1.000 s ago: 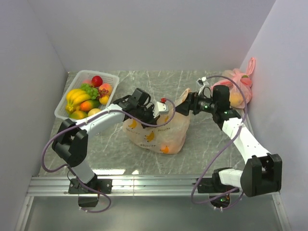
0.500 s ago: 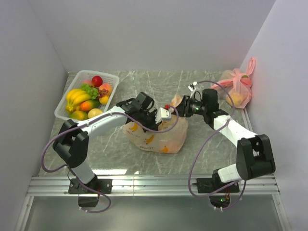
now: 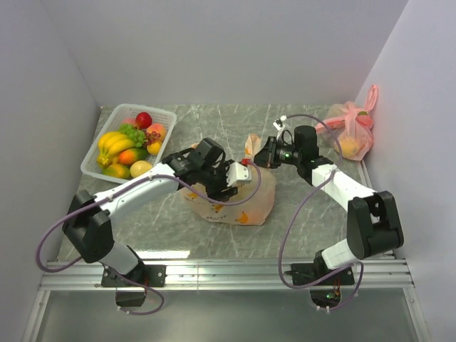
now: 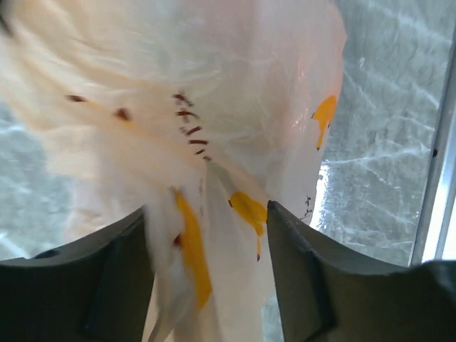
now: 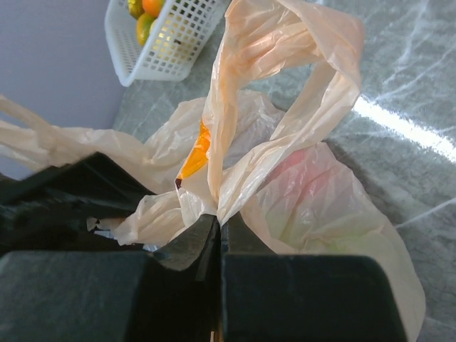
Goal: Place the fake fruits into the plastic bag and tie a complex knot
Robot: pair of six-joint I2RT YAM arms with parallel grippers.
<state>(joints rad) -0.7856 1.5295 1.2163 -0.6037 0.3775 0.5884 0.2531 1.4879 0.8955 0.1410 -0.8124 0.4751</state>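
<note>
Handle loop [image 5: 342, 64]: stands above plastic bag [image 3: 235, 206], long axis running away from right claw [image 5: 219, 221], which I see pinching its base.
Left claw [image 4: 208, 210]: spread, straddling bag film.

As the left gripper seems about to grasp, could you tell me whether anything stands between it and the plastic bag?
Nothing visible does. The left gripper is open, and film of the plastic bag lies between its fingers. The right gripper is shut on a handle loop, outside that gap.
</note>
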